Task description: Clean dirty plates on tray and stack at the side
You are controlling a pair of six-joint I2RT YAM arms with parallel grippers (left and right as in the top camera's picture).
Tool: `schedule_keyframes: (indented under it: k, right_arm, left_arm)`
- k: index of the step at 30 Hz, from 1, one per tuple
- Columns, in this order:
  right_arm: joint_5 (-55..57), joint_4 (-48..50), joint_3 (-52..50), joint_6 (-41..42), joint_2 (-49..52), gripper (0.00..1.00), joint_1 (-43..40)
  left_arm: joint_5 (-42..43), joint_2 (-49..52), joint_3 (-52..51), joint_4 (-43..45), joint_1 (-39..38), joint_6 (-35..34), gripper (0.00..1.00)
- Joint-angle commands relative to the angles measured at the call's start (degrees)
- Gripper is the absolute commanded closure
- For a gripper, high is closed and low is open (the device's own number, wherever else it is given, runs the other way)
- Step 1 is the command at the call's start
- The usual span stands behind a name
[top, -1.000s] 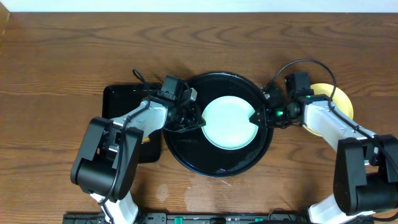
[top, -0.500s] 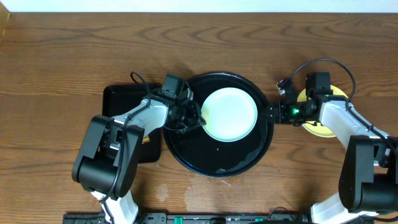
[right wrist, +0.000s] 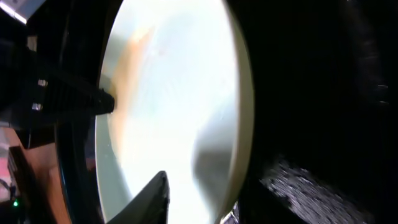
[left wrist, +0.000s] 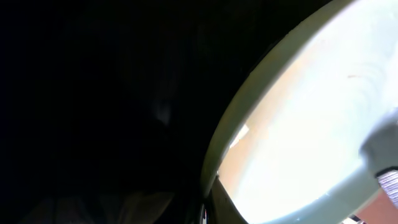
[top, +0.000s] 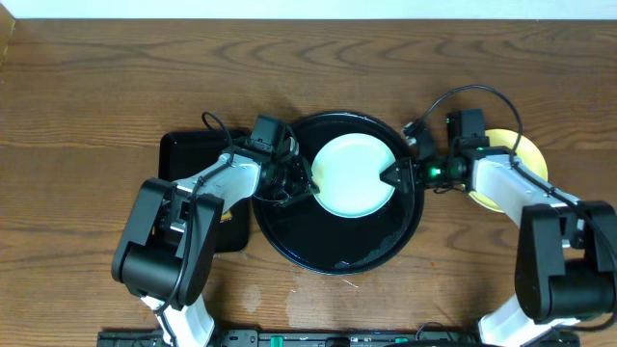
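Brown wooden table, seen from above. The left gripper is closed on the left rim of a mint-blue plate, which lies in the upper half of the round black tray. The right gripper reaches over the plate's right rim; its jaws stand apart. A pale yellow plate rests on the table just right of the tray, partly under the right arm. A rectangular black tray sits at the left. Judged progress: one plate set aside, one in hand on the tray, a third not visible; stacking remains.
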Motion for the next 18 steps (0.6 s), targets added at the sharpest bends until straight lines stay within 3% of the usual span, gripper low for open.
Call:
schedule_keyframes:
  k: [1,4,8,12,18]
  right_arm:
    - [-5.3,0.9,-0.2,-0.8,2.0,0.71,1.0]
    - [-8.1,1.3,-0.2,-1.3,2.1,0.75,1.1]
    - [-8.3,1.2,-0.2,-0.3,2.1,0.99,1.1]
    - [-7.1,1.0,-0.2,1.7,1.4,0.99,1.1]
    - [2.5,-1.4,-0.2,2.8,-4.5,0.99,1.2]
  left_arm:
    - [-9.6,4.6,-1.3,-0.3,0.2,-0.1,0.92]
    - [-9.6,4.6,-1.3,-0.1,0.2,-0.1,0.92]
    - [-9.5,4.6,-1.3,0.8,0.2,-0.2,0.92]
    - [-5.4,3.0,-0.3,1.0,0.6,0.9,0.83]
    - [-4.4,-7.2,0.4,-1.7,1.8,3.3,0.61]
